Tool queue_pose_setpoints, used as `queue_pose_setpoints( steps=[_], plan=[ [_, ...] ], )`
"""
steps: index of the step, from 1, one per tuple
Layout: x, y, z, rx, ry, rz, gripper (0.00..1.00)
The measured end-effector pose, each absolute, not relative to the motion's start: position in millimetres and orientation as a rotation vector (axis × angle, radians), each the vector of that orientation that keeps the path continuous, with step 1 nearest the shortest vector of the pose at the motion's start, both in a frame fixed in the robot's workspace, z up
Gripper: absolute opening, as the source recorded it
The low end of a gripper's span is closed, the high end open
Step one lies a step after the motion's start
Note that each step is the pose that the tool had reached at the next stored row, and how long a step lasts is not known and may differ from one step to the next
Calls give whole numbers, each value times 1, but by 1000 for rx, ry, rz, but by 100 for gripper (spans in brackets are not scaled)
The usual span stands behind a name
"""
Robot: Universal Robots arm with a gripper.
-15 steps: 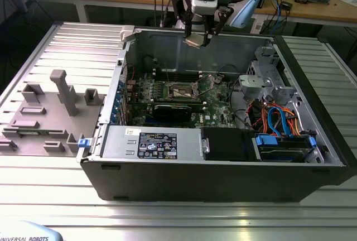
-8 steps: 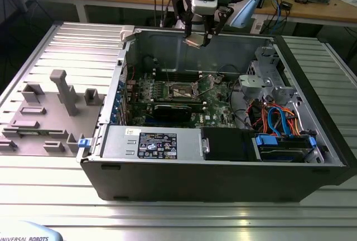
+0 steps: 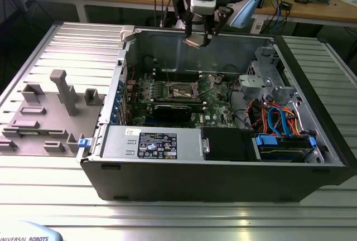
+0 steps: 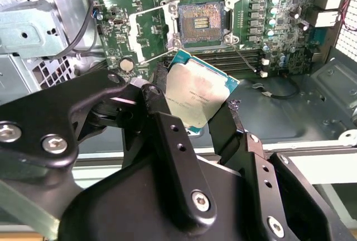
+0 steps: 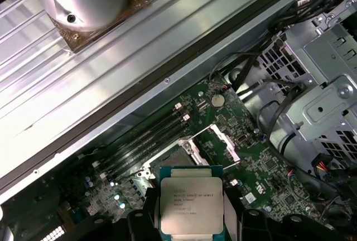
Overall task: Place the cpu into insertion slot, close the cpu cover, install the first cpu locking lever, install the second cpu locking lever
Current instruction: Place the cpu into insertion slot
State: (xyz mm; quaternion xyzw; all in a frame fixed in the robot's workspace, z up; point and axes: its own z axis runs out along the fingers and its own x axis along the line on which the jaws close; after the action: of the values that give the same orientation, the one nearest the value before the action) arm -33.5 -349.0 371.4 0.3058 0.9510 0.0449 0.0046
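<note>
My gripper (image 4: 195, 107) is clamped on the cpu (image 4: 196, 91) by its edges, high above the case (image 3: 223, 179). Farther down, the insertion slot (image 4: 201, 23) lies bare and the cpu cover (image 4: 146, 34) stands open, so I judge that placing the cpu and closing the cover are left.

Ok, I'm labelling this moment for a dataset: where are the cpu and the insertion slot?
cpu (image 5: 191, 205), first wrist view, centre of its silver-grey metal top.
insertion slot (image 4: 201, 22), second wrist view, middle of its dark contact field.
</note>
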Motion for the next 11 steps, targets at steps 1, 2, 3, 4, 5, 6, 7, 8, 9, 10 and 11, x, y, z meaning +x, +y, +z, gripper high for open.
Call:
queue_pose_setpoints(
  steps=[1,2,3,4,5,6,7,8,9,10,11],
  plan=[
    [-34,-349,371,967,2976,141,54],
    [-34,-349,371,975,2973,141,54],
    [-34,-349,371,985,2969,141,54],
    [-34,-349,371,993,2967,140,54],
    [-34,-349,371,1001,2963,141,54],
    [-34,-349,371,1007,2961,140,54],
    [-34,-349,371,1010,2960,140,54],
    [-34,-349,371,1010,2960,140,54],
    [-34,-349,371,1011,2960,140,54],
    [-34,-349,371,1012,2959,140,54],
    [-34,-349,371,1012,2959,140,54]
  ],
)
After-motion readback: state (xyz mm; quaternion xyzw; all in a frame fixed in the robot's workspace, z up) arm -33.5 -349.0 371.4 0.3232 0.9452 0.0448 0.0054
